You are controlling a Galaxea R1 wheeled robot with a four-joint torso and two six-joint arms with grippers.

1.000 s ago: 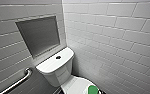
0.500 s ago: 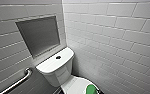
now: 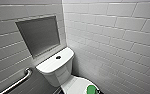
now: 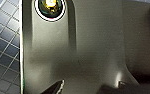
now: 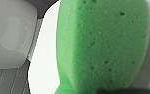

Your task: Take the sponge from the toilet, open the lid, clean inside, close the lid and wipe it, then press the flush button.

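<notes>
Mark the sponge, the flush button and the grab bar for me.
sponge (image 3: 91, 89), head view, middle of its green top.
flush button (image 3: 58, 57), head view, centre of the dark disc.
grab bar (image 3: 17, 83), head view, midway along the metal rail.

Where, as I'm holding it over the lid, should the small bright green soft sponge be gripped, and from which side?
Probably across its two long sides, coming from above: the bright green soft sponge is already held in my right gripper, over the white glossy oval lid.
</notes>
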